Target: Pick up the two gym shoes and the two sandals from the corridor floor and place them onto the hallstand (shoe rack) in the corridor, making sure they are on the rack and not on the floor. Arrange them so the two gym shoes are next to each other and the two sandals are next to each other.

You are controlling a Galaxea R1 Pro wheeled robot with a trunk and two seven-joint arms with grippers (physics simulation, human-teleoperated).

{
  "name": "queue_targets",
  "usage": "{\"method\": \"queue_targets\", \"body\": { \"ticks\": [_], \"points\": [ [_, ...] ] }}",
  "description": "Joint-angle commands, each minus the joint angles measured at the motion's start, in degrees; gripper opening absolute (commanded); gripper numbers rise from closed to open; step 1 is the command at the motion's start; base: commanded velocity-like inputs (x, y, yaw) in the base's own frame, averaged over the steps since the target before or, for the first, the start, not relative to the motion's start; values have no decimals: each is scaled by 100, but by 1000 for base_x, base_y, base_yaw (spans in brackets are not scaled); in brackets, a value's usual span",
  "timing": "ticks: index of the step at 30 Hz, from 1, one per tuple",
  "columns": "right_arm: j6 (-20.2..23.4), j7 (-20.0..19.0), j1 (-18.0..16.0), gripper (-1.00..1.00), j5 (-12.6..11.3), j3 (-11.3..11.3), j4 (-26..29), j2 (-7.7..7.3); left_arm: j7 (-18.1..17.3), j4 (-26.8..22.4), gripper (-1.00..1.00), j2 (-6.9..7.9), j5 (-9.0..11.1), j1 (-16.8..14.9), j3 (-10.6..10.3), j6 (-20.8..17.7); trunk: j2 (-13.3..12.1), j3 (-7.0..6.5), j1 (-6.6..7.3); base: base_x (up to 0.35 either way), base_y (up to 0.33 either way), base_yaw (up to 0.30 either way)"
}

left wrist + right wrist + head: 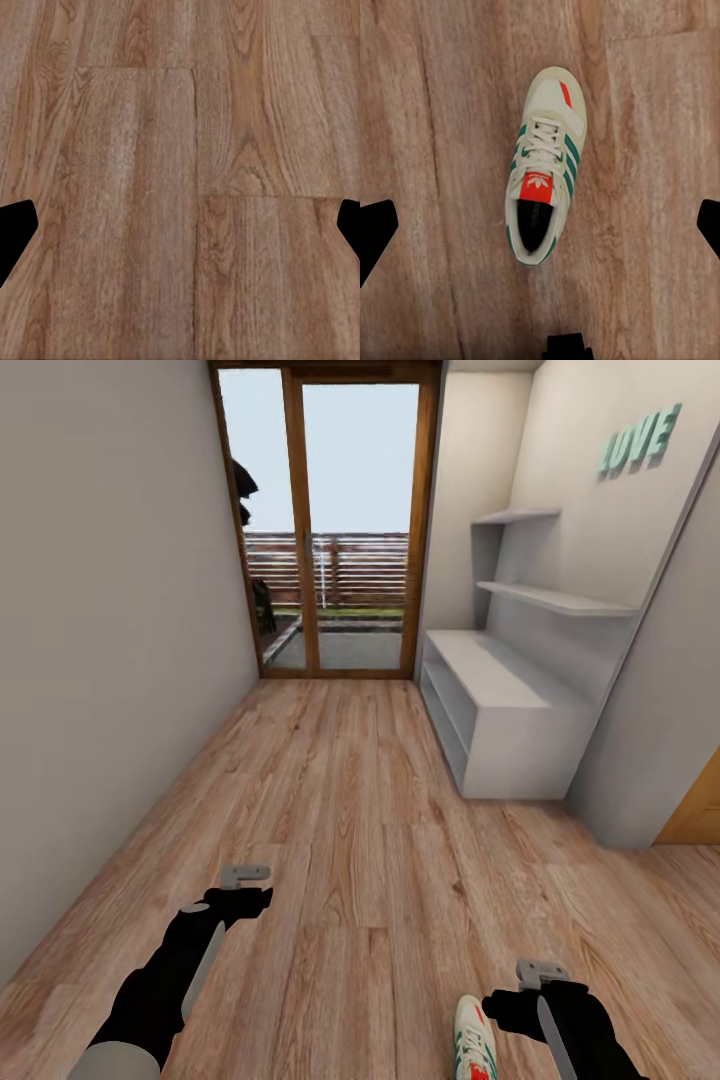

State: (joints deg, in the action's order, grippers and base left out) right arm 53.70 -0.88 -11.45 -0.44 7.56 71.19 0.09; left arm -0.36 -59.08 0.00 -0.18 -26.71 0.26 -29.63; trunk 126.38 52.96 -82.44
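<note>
Because the cream-white lace-up gym shoe with green stripes is light and soft-walled, pinch its collar; both jaws stand open, empty.

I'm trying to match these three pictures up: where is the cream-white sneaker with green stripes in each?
Head view: cream-white green-striped sneaker at the bottom edge, beside the right gripper.
Left wrist view: not in it.
Right wrist view: near centre, lying on the floor.
Shared landmark: the brown wood-plank floor.

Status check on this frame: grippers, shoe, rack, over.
Both grippers open, empty: left gripper, right gripper. One gym shoe on floor beneath right gripper. Hallstand ahead right, shelves bare. Path unobstructed.
</note>
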Motion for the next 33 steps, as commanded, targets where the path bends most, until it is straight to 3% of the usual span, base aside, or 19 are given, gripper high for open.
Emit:
{"method": "queue_targets", "body": {
  "ticks": [1,33],
  "points": [
    [0,0,0,100,0,0,0,0,-2,0,100,0,0,0,0,0,42,19,-23,0,0,0],
    [-7,7,-1,100,0,-6,-9,9,-10,-7,100,0,0,-1,1,1,1325,596,-725,0,0,0]
  ]
}}
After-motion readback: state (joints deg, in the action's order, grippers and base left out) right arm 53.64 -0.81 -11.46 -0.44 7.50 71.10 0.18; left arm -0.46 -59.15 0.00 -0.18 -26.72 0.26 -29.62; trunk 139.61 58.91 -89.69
